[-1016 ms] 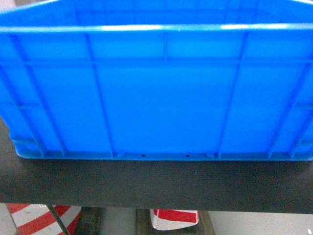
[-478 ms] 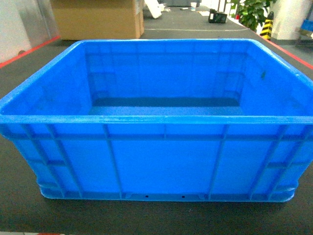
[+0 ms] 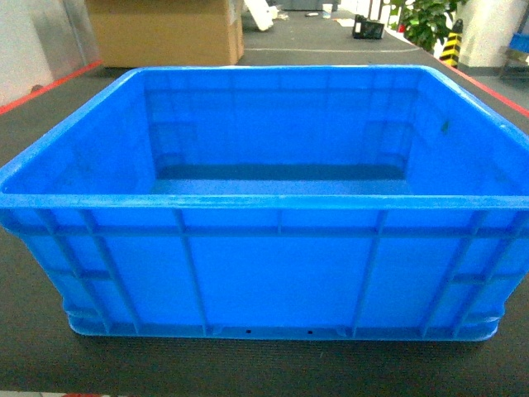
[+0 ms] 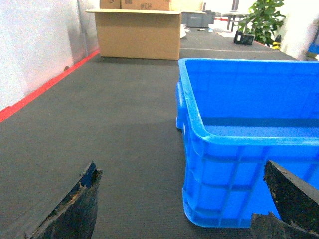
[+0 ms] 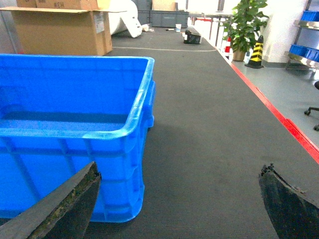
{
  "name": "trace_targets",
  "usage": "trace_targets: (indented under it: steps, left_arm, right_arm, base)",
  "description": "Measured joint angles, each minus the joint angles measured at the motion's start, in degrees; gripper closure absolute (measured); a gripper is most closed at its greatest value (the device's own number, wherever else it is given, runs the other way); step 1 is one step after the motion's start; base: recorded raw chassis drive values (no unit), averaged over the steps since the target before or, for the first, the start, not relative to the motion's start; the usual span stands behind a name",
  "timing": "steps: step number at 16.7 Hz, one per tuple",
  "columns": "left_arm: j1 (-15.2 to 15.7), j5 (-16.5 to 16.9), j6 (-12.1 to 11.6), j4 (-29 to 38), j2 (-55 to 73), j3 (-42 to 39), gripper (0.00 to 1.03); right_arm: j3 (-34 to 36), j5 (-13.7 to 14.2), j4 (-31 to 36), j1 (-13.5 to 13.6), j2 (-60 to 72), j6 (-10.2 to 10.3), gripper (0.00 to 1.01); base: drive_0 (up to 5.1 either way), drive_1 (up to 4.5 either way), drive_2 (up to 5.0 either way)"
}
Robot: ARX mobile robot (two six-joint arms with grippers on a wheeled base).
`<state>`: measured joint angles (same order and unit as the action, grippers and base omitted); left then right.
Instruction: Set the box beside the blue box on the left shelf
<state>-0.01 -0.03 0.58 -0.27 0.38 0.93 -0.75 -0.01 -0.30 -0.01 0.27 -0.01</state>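
The box (image 3: 273, 277), a large blue ribbed crate, stands upright and empty on the dark mat (image 3: 33, 331), filling the head view. In the left wrist view, the box's (image 4: 219, 174) near left corner lies between the worn black fingers of my left gripper (image 4: 182, 169), which is open and apart from it. My right gripper (image 5: 179, 170) is also open, its left finger in front of the near right corner of the box (image 5: 65, 159), with bare mat between the fingers. Neither gripper shows in the head view. The left shelf and the other blue box are out of view.
A big cardboard carton (image 3: 165, 33) stands behind the crate at the far left. Red lines border the mat on the left (image 4: 40, 89) and on the right (image 5: 279, 119). A potted plant (image 5: 244, 25) and a striped cone (image 5: 256, 50) stand far right.
One second ago the head view looked closely at the crate's front wall and the table edge. Now it looks over the rim into the crate. Nothing has moved in the last half second.
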Motion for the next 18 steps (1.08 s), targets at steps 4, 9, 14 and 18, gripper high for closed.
trace_targets:
  steps: [4, 9, 14, 18]
  left_arm:
    - [0.0, 0.0, 0.0, 0.0, 0.0, 0.0, 0.05]
    - [0.0, 0.0, 0.0, 0.0, 0.0, 0.0, 0.05]
    - [0.0, 0.0, 0.0, 0.0, 0.0, 0.0, 0.05]
    - [0.0, 0.0, 0.0, 0.0, 0.0, 0.0, 0.05]
  right_arm:
    - [0.0, 0.0, 0.0, 0.0, 0.0, 0.0, 0.03]
    - [0.0, 0.0, 0.0, 0.0, 0.0, 0.0, 0.03]
    - [0.0, 0.0, 0.0, 0.0, 0.0, 0.0, 0.03]
    - [0.0, 0.0, 0.0, 0.0, 0.0, 0.0, 0.03]
  base:
    - [0.0, 0.00, 0.0]
    - [0.0, 0.00, 0.0]
    - [0.0, 0.00, 0.0]
    - [0.0, 0.00, 0.0]
